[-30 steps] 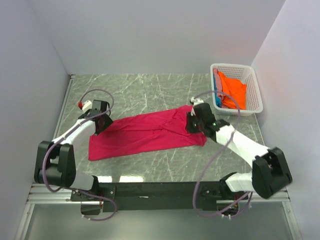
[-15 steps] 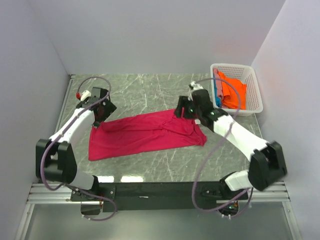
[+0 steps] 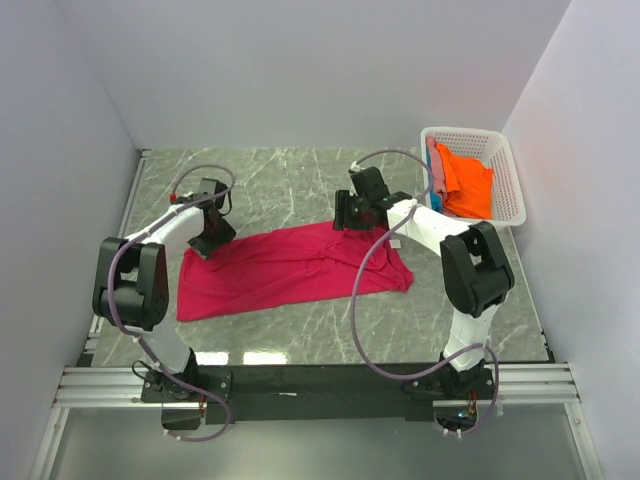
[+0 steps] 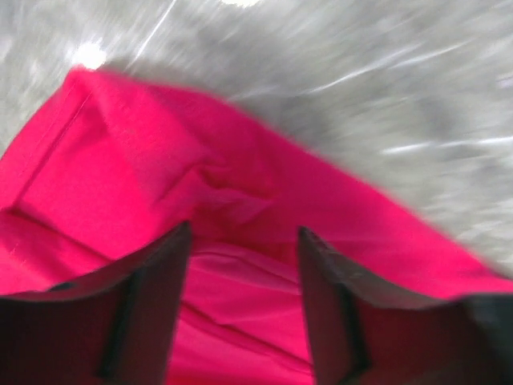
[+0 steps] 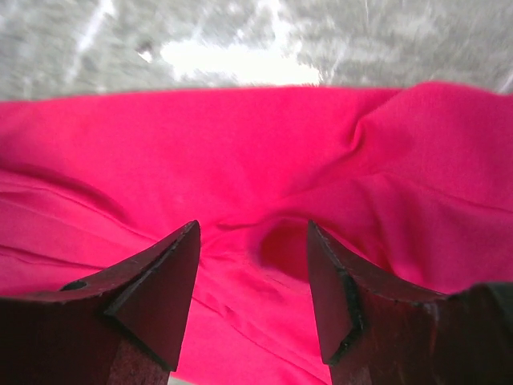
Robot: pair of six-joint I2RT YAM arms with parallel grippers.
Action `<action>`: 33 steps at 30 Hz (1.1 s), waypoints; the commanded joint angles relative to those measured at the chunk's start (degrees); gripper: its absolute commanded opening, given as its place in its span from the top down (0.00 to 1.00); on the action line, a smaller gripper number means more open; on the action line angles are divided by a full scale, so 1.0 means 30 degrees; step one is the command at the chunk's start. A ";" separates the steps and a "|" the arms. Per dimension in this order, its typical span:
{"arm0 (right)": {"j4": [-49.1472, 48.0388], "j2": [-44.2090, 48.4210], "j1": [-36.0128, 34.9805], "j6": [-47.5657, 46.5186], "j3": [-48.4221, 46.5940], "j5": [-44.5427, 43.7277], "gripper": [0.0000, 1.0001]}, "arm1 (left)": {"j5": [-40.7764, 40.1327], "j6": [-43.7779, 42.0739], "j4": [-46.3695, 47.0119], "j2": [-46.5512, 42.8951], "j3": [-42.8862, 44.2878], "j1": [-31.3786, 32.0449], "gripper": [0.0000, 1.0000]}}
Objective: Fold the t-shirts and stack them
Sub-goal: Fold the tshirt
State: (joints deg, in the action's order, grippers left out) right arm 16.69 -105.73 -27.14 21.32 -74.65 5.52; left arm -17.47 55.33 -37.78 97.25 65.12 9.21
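Observation:
The crimson-pink t-shirt (image 3: 285, 270) lies spread and wrinkled across the marble table. My left gripper (image 3: 207, 240) is open at the shirt's far left corner. In the left wrist view the left gripper (image 4: 244, 241) has its fingers apart just above the pink cloth (image 4: 160, 176), holding nothing. My right gripper (image 3: 346, 222) is open at the shirt's far edge, right of the middle. In the right wrist view the right gripper (image 5: 252, 233) straddles a fold of the cloth (image 5: 240, 144). The orange t-shirt (image 3: 465, 180) and a sliver of the blue-teal one (image 3: 432, 188) lie in the basket.
The white lattice basket (image 3: 478, 222) stands at the far right of the table, against the right wall. Grey walls close in the table on the left, back and right. Bare marble (image 3: 280, 180) shows beyond the shirt.
My right gripper has moved left along the shirt's far edge. My left arm has swung inward, its gripper staying at the shirt's far left corner. The shirt's far right part has shifted slightly.

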 commanded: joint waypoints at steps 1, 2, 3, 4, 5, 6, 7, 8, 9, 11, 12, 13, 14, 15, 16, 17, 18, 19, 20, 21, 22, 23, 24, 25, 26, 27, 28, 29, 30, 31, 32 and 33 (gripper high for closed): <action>0.0122 -0.0117 -0.0095 -0.0281 -0.0517 0.0122 0.38 | 0.0026 -0.0281 -0.0764 -0.0102 -0.1226 0.0064 0.42; 0.0034 -0.0146 -0.0095 -0.0252 -0.0255 0.0181 0.38 | -0.0034 -0.0193 -0.0853 -0.0219 -0.1809 0.0064 0.46; -0.0112 -0.0146 -0.0095 -0.0223 -0.0166 0.0269 0.38 | -0.0180 -0.0134 -0.0941 -0.0394 -0.2076 0.0064 0.54; -0.0171 -0.0175 -0.0095 -0.0222 -0.0049 0.0502 0.38 | -0.0471 0.0012 -0.1000 -0.0483 -0.2282 0.0064 0.57; -0.0230 -0.0176 -0.0095 -0.0222 0.0039 0.0533 0.39 | -0.0619 0.0129 -0.1146 -0.0600 -0.2603 0.0064 0.62; -0.0289 -0.0205 -0.0095 -0.0251 0.0127 0.0562 0.39 | -0.0765 0.0189 -0.1292 -0.0688 -0.2664 0.0064 0.65; -0.0289 -0.0234 -0.0095 -0.0252 0.0186 0.0621 0.39 | -0.0912 0.0363 -0.1380 -0.0747 -0.2636 0.0064 0.69; -0.0289 -0.0234 -0.0124 -0.0281 0.0216 0.0650 0.40 | -0.1261 0.0481 -0.1526 -0.0806 -0.2606 0.0064 0.71; -0.0202 -0.0234 -0.0096 -0.0310 0.0274 0.0622 0.41 | -0.1410 0.0569 -0.1876 -0.0922 -0.2548 0.0064 0.77; -0.0289 -0.0088 -0.0124 -0.0369 0.0595 0.0505 0.42 | -0.1964 0.0804 -0.2200 -0.1127 -0.2286 0.0064 0.88; -0.0434 0.0057 -0.0096 -0.0369 0.0684 0.0446 0.43 | -0.2142 0.0949 -0.2521 -0.1476 -0.2226 0.0064 0.92; -0.0494 0.0146 -0.0095 -0.0369 0.0830 0.0446 0.43 | -0.2289 0.1096 -0.2640 -0.1654 -0.2167 0.0093 0.94; -0.0552 0.0176 -0.0124 -0.0340 0.1005 0.0446 0.47 | -0.2551 0.1213 -0.2815 -0.1859 -0.1964 0.0064 0.96; -0.0698 0.0234 -0.0125 -0.0340 0.1094 0.0475 0.49 | -0.2989 0.1360 -0.2991 -0.2238 -0.1874 0.0064 0.99; -0.0757 0.0235 -0.0096 -0.0340 0.1153 0.0504 0.53 | -0.3254 0.1593 -0.3254 -0.2474 -0.1816 0.0093 0.99; -0.0787 0.0235 -0.0095 -0.0311 0.1212 0.0475 0.63 | -0.3547 0.1885 -0.3459 -0.2621 -0.1670 0.0064 0.99; -0.0816 0.0119 -0.0095 -0.0310 0.1212 0.0504 0.69 | -0.4275 0.2207 -0.3751 -0.2971 -0.1582 0.0064 0.99; -0.0816 0.0117 -0.0095 -0.0281 0.1212 0.0533 0.74 | -0.4544 0.2704 -0.4131 -0.3148 -0.1523 0.0064 0.99; -0.0846 0.0117 -0.0095 -0.0252 0.1241 0.0562 0.83 | -0.4778 0.3028 -0.4367 -0.3353 -0.1493 0.0064 0.99; -0.0933 0.0175 -0.0095 -0.0252 0.1329 0.0766 0.87 | -0.4926 0.3263 -0.4486 -0.3848 -0.1493 0.0093 0.99; -0.1021 0.0234 -0.0124 -0.0252 0.1416 0.0884 0.89 | -0.5246 0.3903 -0.4922 -0.4085 -0.1522 0.0064 0.99; -0.1109 0.0322 -0.0125 -0.0223 0.1707 0.0943 0.94 | -0.5510 0.4432 -0.5187 -0.4319 -0.1464 0.0064 0.99; -0.1370 0.0525 -0.0096 -0.0222 0.1855 0.1060 0.96 | -0.5687 0.4756 -0.5335 -0.4786 -0.1463 0.0064 0.99; -0.1460 0.0644 -0.0125 -0.0164 0.2031 0.1322 0.98 | -0.5950 0.5398 -0.5539 -0.4994 -0.1463 0.0064 0.99; -0.1519 0.0761 -0.0125 -0.0193 0.2323 0.1411 0.99 | -0.5981 0.5694 -0.5861 -0.5257 -0.1608 0.0064 0.99; -0.1665 0.0994 -0.0125 -0.0193 0.2471 0.1557 1.00 | -0.5953 0.5929 -0.5864 -0.5665 -0.1784 0.0064 0.99; -0.1695 0.1112 -0.0125 -0.0251 0.2617 0.1849 1.00 | -0.5662 0.6424 -0.5835 -0.5901 -0.2018 0.0064 0.99; -0.1724 0.1200 -0.0183 -0.0281 0.2880 0.1939 1.00 | -0.5486 0.6748 -0.5660 -0.6078 -0.2745 0.0064 0.99; -0.1783 0.1462 -0.0212 -0.0310 0.3027 0.1969 1.00 | -0.4991 0.6839 -0.5311 -0.6341 -0.3187 0.0064 0.99; -0.1783 0.1581 -0.0329 -0.0310 0.3174 0.1882 1.00 | -0.4638 0.6927 -0.5133 -0.6401 -0.3598 0.0064 0.99; -0.1783 0.1872 -0.0359 -0.0455 0.3436 0.1852 1.00 | -0.4199 0.7130 -0.5102 -0.6402 -0.4298 0.0064 0.96; -0.1696 0.1991 -0.0417 -0.0515 0.3584 0.1794 1.00 | -0.4021 0.7307 -0.5102 -0.6373 -0.4624 0.0064 0.94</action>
State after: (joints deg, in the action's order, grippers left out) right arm 13.26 -104.16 -27.53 20.75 -65.01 10.26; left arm -31.11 73.21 -51.92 78.70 54.87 9.26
